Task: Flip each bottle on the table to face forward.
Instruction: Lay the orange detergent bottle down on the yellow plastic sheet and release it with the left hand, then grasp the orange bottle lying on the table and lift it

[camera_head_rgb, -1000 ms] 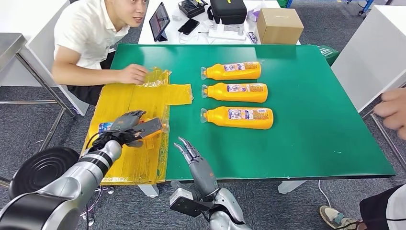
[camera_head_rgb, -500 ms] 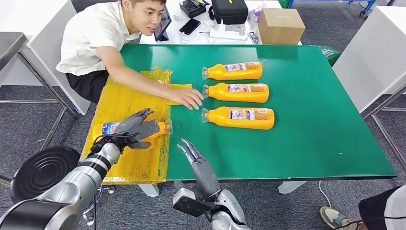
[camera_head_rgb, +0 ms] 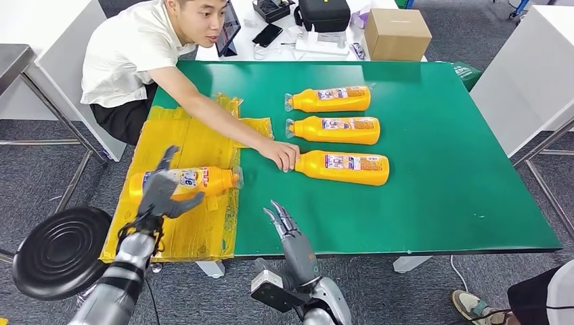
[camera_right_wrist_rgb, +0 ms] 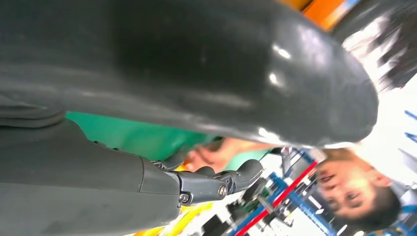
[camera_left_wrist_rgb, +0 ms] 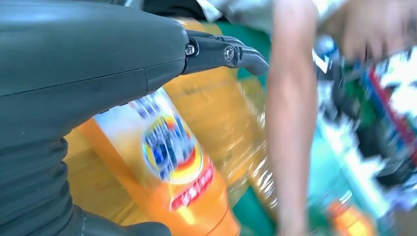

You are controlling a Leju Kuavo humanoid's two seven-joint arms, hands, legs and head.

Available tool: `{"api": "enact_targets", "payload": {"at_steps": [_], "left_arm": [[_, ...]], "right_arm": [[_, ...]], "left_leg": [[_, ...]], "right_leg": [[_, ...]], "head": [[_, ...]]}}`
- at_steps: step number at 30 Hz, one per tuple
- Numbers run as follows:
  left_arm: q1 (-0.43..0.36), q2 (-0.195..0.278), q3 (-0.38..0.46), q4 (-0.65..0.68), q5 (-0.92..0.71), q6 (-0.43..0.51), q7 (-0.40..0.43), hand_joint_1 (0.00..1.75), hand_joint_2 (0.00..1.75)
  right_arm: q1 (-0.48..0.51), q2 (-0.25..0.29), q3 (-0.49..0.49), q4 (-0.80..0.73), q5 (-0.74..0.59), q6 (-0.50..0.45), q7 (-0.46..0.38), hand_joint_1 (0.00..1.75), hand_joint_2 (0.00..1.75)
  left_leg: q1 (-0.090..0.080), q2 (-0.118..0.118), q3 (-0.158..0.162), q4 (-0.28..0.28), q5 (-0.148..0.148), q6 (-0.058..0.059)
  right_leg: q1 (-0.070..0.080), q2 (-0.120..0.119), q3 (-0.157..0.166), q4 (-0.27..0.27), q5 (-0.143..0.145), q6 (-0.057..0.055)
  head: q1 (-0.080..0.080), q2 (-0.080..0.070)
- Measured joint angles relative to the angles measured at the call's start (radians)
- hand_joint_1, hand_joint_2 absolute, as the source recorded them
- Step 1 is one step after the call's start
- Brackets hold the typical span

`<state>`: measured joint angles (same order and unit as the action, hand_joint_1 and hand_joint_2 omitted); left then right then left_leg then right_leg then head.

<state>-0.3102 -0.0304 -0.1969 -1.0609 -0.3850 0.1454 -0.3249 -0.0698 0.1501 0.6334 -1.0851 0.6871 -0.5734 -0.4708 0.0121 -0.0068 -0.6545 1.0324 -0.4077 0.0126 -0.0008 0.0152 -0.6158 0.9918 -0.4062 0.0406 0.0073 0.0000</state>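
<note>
Three orange bottles lie on their sides in a column on the green table: far, middle and near. A fourth orange bottle lies on the yellow plastic sheet at the table's left, cap pointing right, its blue and red label facing up. My left hand is over this bottle's base end with fingers spread, not gripping it. My right hand hovers at the table's front edge, fingers straight and holding nothing.
A person sits at the table's far left; their hand touches the cap of the near bottle, their arm stretched across the sheet. A cardboard box and black bag stand behind. A black stool is at my left.
My left hand rose above the fourth bottle and turned, fingers still open; the bottle lies on the sheet. The person's hand moved right to the near bottle's cap.
</note>
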Motion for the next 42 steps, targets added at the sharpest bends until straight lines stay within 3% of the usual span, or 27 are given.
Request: {"api": "enact_targets", "payload": {"at_steps": [6, 10, 15, 25, 36, 42], "left_arm": [[0.234, -0.043, 0.026, -0.313, 0.265, -0.013, -0.057, 0.00, 1.75], [0.310, -0.070, 0.029, -0.427, 0.348, 0.005, -0.081, 0.00, 1.75], [0.350, -0.088, 0.029, -0.489, 0.393, 0.000, -0.081, 0.00, 1.75], [0.370, -0.102, 0.002, -0.520, 0.388, -0.020, -0.098, 0.00, 1.75], [0.369, -0.107, -0.019, -0.519, 0.390, -0.020, -0.098, 0.00, 1.75], [0.355, -0.112, -0.047, -0.504, 0.395, -0.016, -0.094, 0.00, 1.75]], "right_arm": [[0.042, -0.038, -0.084, -0.045, 0.190, -0.110, 0.088, 0.00, 0.00], [0.053, -0.066, -0.199, -0.063, 0.312, -0.119, 0.098, 0.00, 1.75], [0.048, -0.088, -0.313, -0.076, 0.430, -0.121, 0.142, 0.00, 1.75], [-0.104, -0.175, -0.425, 0.056, 0.409, -0.120, 0.169, 0.00, 1.75], [-0.168, -0.197, -0.454, 0.151, 0.445, -0.119, 0.189, 0.00, 1.75], [-0.246, -0.203, -0.454, 0.284, 0.461, -0.093, 0.218, 0.00, 1.75]], "left_leg": [[0.000, -0.002, -0.001, 0.000, -0.002, 0.000], [-0.001, -0.003, -0.001, 0.000, -0.002, 0.001], [-0.001, -0.003, -0.001, 0.000, -0.001, 0.001], [-0.001, -0.003, -0.001, 0.001, 0.000, 0.002], [-0.001, -0.002, -0.001, 0.000, 0.000, 0.002], [-0.001, -0.003, -0.001, 0.000, 0.000, 0.003]], "right_leg": [[0.000, 0.000, 0.000, 0.000, -0.002, 0.001], [-0.001, -0.001, 0.000, -0.001, -0.002, 0.002], [0.000, -0.001, 0.001, -0.001, -0.001, 0.002], [-0.001, -0.001, 0.001, -0.001, 0.000, 0.003], [0.000, -0.001, 0.001, -0.001, -0.001, 0.003], [-0.001, -0.001, 0.001, -0.001, 0.000, 0.003]], "head": [[0.000, 0.000], [0.000, 0.000], [0.000, 0.000], [0.000, 0.000], [0.000, 0.000], [0.000, 0.000]]}}
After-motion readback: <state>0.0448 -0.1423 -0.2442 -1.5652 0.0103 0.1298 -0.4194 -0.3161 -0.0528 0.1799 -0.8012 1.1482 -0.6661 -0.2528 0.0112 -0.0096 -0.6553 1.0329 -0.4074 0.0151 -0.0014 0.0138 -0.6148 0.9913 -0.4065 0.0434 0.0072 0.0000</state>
